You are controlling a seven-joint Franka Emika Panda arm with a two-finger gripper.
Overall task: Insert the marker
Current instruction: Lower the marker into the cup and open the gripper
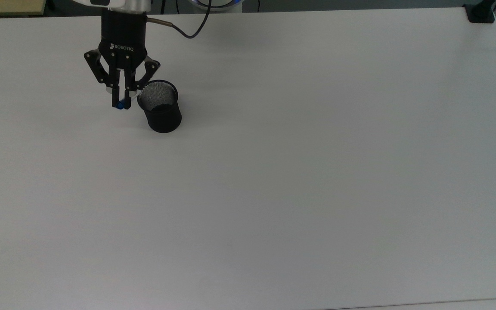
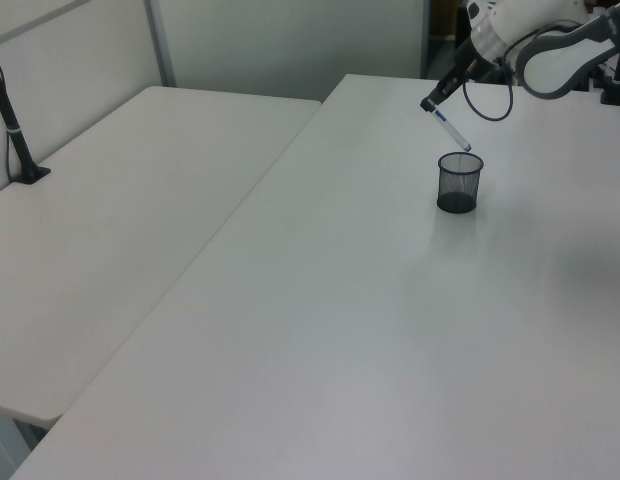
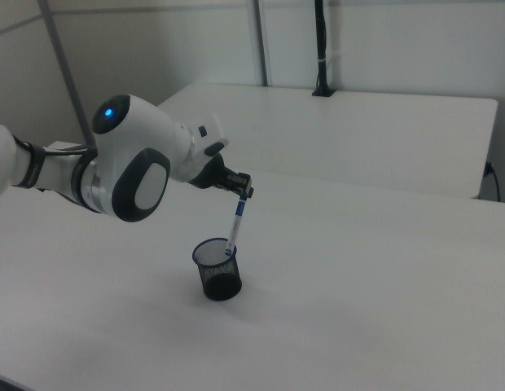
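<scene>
My gripper is shut on the marker, a slim white barrel with blue ends, holding it by its upper end. The marker slants down toward the black mesh cup, which stands on the white table. In the top view the gripper sits just left of the cup's rim and the marker shows as a blue dot between the fingers. In the left view the marker ends right at the cup rim. I cannot tell whether the tip is inside the cup.
A black clamp sits at the table's far right corner in the top view. A second white table with a black post stands to the left view's left. The arm's cable loops behind the gripper.
</scene>
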